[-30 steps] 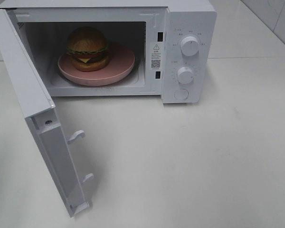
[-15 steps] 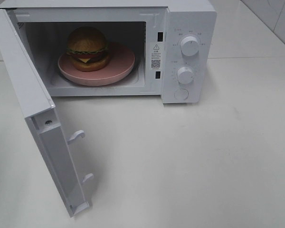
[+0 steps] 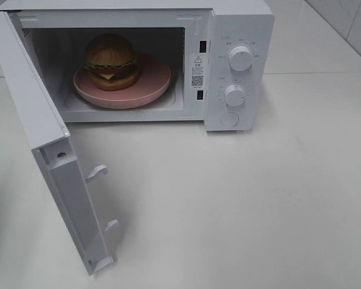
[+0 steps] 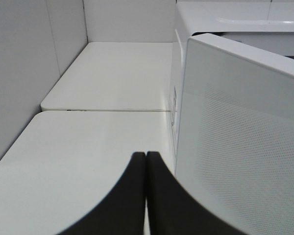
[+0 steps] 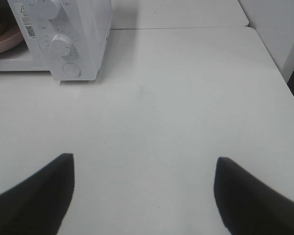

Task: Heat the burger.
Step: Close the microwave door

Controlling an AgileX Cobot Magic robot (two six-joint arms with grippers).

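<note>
**Exterior high view**
- Microwave (image 3: 237, 24): white, standing in the upper half of the frame on a white table (image 3: 259, 198).
- Door (image 3: 42, 120): swung fully open, running from the upper left corner down to the lower left. Two latch hooks (image 3: 96, 173) project from its inner edge.
- Burger (image 3: 111, 60): inside the cavity at upper centre-left, upright, domed bun uppermost. It sits on the left part of the pink plate (image 3: 153, 78).
- Pink plate: lies flat on the cavity floor, its right part bare.
- Control panel at the upper right of the oven: upper knob (image 3: 240, 58), lower knob (image 3: 234, 95) and round button (image 3: 229, 119) below them. A warning label (image 3: 197, 77) sits on the frame strip beside the cavity.
- No arm or gripper appears in this view.

**Left wrist view**
- Left gripper (image 4: 145, 161): the two dark fingers are pressed together with nothing between them.
- It is poised over the table just beside the outer, perforated face of the door. Whether it touches the door cannot be told.

**Right wrist view**
- Right gripper (image 5: 144, 157): the fingers are spread wide apart and hold nothing, with bare table between them.
- The microwave's control panel and an edge of the pink plate lie well apart from the fingers.
</note>
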